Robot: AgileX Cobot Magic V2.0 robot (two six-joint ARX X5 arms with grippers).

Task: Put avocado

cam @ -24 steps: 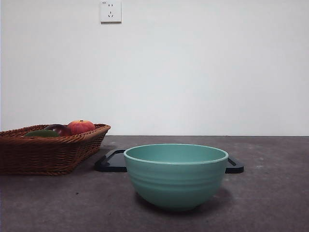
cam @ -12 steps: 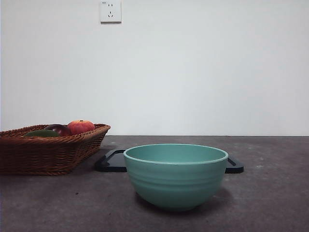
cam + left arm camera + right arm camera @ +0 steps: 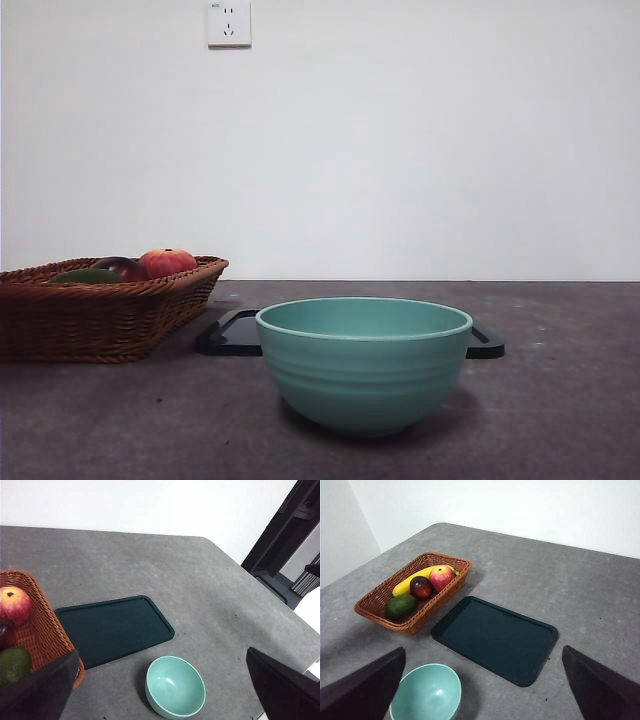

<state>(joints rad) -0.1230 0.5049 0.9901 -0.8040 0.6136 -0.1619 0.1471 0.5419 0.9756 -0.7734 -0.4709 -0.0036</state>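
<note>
The dark green avocado [image 3: 401,606] lies in a brown wicker basket [image 3: 427,615], at the end nearest the teal bowl. It also shows in the left wrist view [image 3: 14,662], and just above the basket rim in the front view [image 3: 88,275]. My left gripper [image 3: 161,651] is open and empty, high above the table over the bowl [image 3: 175,687]. My right gripper [image 3: 483,649] is open and empty, high up, short of the dark tray [image 3: 495,637]. Neither arm shows in the front view.
The basket [image 3: 100,320] also holds a red-orange apple [image 3: 440,576], a dark maroon fruit [image 3: 420,586] and a banana [image 3: 410,582]. The teal bowl [image 3: 365,365] stands in front of the flat tray [image 3: 235,335]. The table edge runs to the right of the bowl.
</note>
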